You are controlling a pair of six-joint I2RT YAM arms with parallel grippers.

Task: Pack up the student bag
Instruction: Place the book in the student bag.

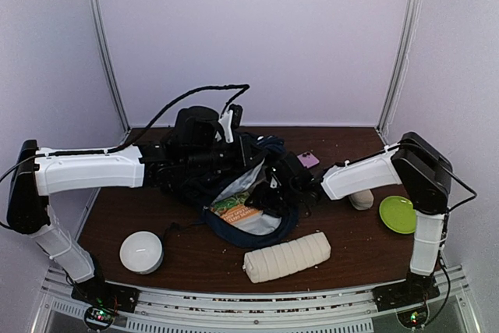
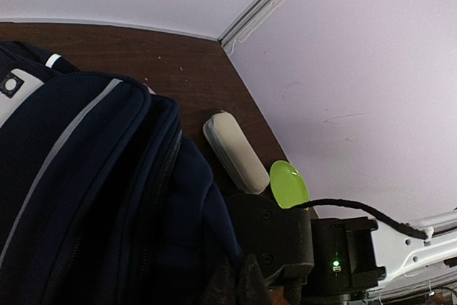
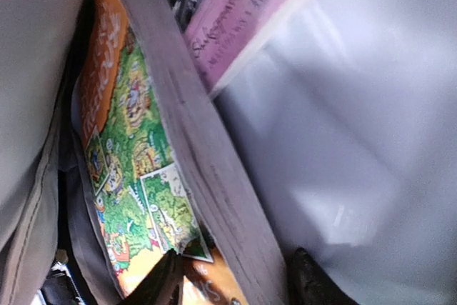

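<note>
Fabric: student bag [image 1: 234,181] is judged soft, floppy; rim best gripped.
Book [image 3: 178,176]: stiff, being pinched by right gripper [image 3: 235,283].
Left gripper [image 1: 230,126]: closure cannot be told.

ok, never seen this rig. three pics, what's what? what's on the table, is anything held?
Two white robot arms are bolted at the table's near edge. The overhead picture shows both reaching into the dark navy fabric backpack. The other two come from cameras on each wrist. The left wrist view looks past the bag to a pale oblong case and a lime green plate. The right wrist view is inside the bag: the right gripper straddles a thick book with an orange and green cartoon cover, beside a pink booklet. Whether it clamps is unclear. Also on the brown table: a white ribbed cylindrical pouch and a white round bowl.
</note>
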